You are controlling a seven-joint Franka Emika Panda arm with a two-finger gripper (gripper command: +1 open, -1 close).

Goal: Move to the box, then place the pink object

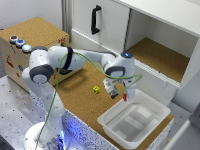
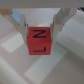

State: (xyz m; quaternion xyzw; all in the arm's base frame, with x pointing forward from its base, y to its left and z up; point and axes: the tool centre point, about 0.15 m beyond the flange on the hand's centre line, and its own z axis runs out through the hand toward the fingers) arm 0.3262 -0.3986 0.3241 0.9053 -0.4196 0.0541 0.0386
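Pink cube (image 2: 41, 41), lettered, sits clamped between the end effector (image 2: 41, 26) fingers, suspended above the white tub (image 1: 150, 125) on the bench (image 1: 85, 100).

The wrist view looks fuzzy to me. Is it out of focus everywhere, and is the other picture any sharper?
In the wrist view the pink object between the fingers is soft but its dark markings stay readable, while the white surface behind it is blurred to pale patches. The exterior view is soft too: the box shows clearly, yet the gripper and what it holds are visible but small.
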